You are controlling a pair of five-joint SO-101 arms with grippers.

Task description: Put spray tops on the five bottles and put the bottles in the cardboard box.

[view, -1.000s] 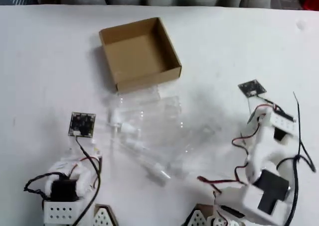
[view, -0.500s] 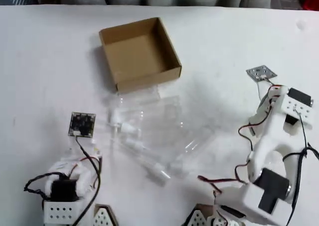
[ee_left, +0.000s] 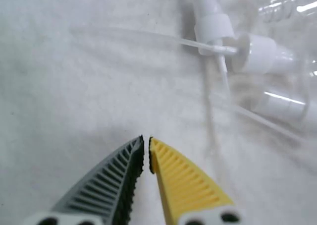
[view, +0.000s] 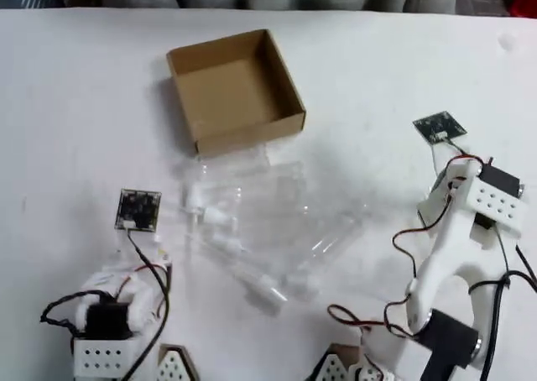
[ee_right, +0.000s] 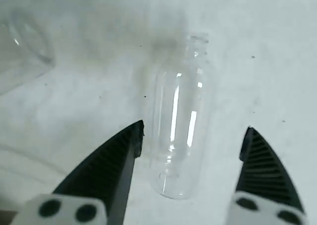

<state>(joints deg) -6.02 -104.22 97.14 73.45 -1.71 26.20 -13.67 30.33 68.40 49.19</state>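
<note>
High view: cardboard box (view: pixel 237 91) empty, well apart from either claw; clear bottles (view: pixel 277 221) lie btw the arms.

Left wrist view: left claw (ee_left: pixel 146 145) closed, spray tops (ee_left: pixel 214 27) just ahead of its tips.

Right wrist view: right claw (ee_right: pixel 194 127) wide open, uncapped bottle (ee_right: pixel 181 121) btw jaws. Drop straight, close gently on mid-body.

right claw (ee_right: pixel 192 130) carried forward and rightward, right arm (view: pixel 445 247) stretched out

You can hardly separate the clear bottles (view: pixel 281 198) from the white surface (view: pixel 84 87); a spray top (ee_left: pixel 278 103) seems cut off at the edge.
</note>
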